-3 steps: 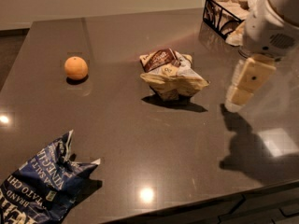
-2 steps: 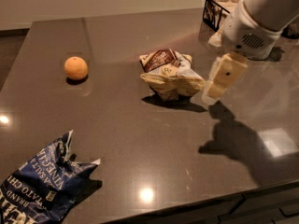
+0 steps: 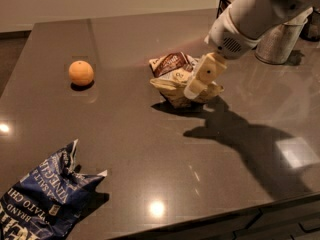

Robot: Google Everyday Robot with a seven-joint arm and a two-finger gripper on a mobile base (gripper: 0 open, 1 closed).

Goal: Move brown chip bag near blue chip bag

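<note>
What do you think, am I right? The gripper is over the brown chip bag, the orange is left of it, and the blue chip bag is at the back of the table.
Not quite. The blue chip bag lies at the front left corner of the table, as the camera view shows. The gripper is over the brown chip bag, and the orange is left of it.

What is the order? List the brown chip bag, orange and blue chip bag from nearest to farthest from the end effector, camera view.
The end effector hangs over the table's middle right.
1. Brown chip bag, directly at it.
2. Orange, off to the left.
3. Blue chip bag, front left corner.
</note>
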